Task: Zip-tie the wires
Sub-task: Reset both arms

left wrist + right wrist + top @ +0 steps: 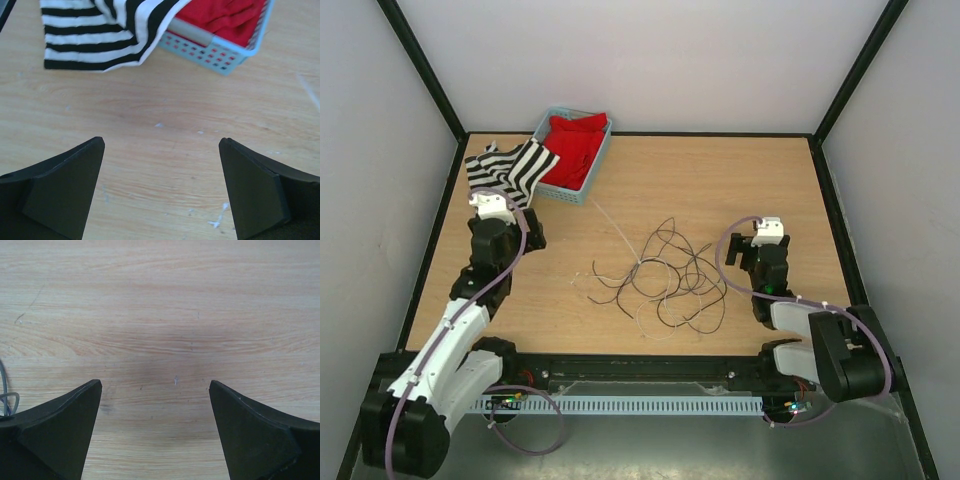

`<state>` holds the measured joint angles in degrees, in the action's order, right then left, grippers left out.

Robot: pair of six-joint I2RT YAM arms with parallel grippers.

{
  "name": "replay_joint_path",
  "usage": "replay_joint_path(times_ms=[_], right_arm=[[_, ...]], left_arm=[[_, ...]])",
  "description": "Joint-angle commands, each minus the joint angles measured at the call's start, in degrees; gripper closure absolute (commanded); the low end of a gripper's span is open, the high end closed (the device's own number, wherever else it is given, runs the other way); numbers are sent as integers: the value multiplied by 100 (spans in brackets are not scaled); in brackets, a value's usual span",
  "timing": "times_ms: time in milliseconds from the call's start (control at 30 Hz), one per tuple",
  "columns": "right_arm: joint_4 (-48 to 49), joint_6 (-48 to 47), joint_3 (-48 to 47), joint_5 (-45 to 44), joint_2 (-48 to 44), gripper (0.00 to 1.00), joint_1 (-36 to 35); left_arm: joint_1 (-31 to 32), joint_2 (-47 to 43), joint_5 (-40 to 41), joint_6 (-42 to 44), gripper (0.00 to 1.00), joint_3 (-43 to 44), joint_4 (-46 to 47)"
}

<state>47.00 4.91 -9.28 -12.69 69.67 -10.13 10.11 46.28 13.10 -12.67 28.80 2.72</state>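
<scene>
Hovering over the counter (pixel 720 180), left gripper (pixel 162 144) and right gripper (pixel 155 385) were both open and empty.
Left jaws were spread wide above bare wood, just short of a black-and-white striped cloth (pixel 95 35) draped from a blue basket (pixel 220 52) holding red fabric (pixel 225 15). Right jaws gaped likewise over bare wood. The wires (pixel 665 275) lay in a loose tangle mid-counter between the two arms, touching neither gripper; one pale strand ran toward the basket.

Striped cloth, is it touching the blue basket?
Touching. The left wrist view shows the striped cloth draped over one corner of the blue basket, hiding part of its rim.
</scene>
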Motion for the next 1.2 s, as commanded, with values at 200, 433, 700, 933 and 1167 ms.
replay_joint_path(times_ms=[200,433,700,933,1167], right_arm=[[3889,-552,469,181,1654,1,5],[3186,-555,149,203,1605,1,3],[2945,-560,22,153,1588,0,-17],[2920,-579,-1,50,1610,1,-67],[2895,-587,-19,6,1619,1,-86]], left_arm=[[-839,734,510,-161,1,-172,279],[-932,1513,787,624,1,-111,1167],[-941,2231,85,1111,1,-419,2138],[-932,3292,-805,1628,1,-840,4370],[-945,4127,-1522,1916,1,-906,5279]])
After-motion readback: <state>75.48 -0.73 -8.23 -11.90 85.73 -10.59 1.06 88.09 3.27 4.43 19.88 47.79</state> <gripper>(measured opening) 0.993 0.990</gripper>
